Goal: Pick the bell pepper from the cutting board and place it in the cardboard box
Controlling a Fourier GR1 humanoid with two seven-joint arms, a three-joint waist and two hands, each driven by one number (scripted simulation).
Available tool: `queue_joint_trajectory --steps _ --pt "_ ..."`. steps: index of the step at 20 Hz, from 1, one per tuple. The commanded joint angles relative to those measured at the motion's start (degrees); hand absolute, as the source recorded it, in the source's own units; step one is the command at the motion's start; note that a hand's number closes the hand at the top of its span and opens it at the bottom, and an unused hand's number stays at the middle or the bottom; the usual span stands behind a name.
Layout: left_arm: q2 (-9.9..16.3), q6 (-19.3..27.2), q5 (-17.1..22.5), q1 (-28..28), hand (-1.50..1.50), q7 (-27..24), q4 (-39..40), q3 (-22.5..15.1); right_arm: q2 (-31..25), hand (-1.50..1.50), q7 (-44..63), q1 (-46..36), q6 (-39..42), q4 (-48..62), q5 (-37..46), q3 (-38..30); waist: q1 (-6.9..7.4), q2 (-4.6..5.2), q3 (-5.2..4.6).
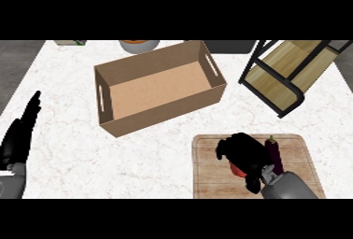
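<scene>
Left hand (19,135) sits at the counter's (62,154) left edge, fingers straight and pointing toward the far edge, holding nothing, resting there.

Next right, at the far edge of the counter, I see a small greenish item (71,42) near the far-left corner and a pale bowl (138,45) with something orange in it, both cut off by the view's top.

Cardboard box (160,87) is in the middle of the counter toward the far edge, open top, rotated a bit, slot handles in its short walls. Nothing inside that I can see.

Cutting board (255,164) lies at the near edge, right of centre, well apart from the box. Right hand (238,148) is over the board's middle, fingers curled downward. A patch of red shows right under it: that's the bell pepper (238,170), on the board, mostly hidden by the hand. I read the fingers as wrapped around it, but can't tell whether it's lifted off the board.

A dark purple eggplant (273,153) lies on the board just beside the hand, toward the board's right edge, stem pointing to the far edge.

Far-right corner of the counter: a black-framed wooden rack (289,70), tilted.
</scene>
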Motion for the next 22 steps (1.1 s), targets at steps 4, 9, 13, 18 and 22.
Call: queue_joint_trajectory --steps 4,9,13,18,22 --pt "-0.49 -1.03 -0.43 -1.21 0.00 0.67 0.01 0.95 3.19 1.50 -3.26 -4.09 -13.69 9.30 5.92 -1.18 0.06 0.19 0.13" --pt "-0.07 -0.77 -0.74 1.48 0.00 0.84 -1.81 1.67 6.70 1.50 7.07 -1.77 -11.83 -0.95 6.76 -4.13 -0.45 -0.04 0.10" --pt "-0.48 0.15 -0.01 4.37 0.00 -0.60 -1.51 2.82 12.58 1.50 23.83 4.87 -16.63 -2.16 4.14 -16.19 -3.39 -0.62 0.07" --pt "0.00 -0.22 -0.47 1.54 0.00 1.87 -1.55 2.53 17.27 1.50 39.84 8.26 -19.59 -13.24 10.66 -15.61 -2.56 -0.48 0.02" --pt "0.33 -0.94 -1.01 1.13 0.00 2.05 -2.97 1.97 17.40 1.50 46.19 7.83 -22.61 -22.12 16.40 -8.27 -0.99 -0.27 0.08"
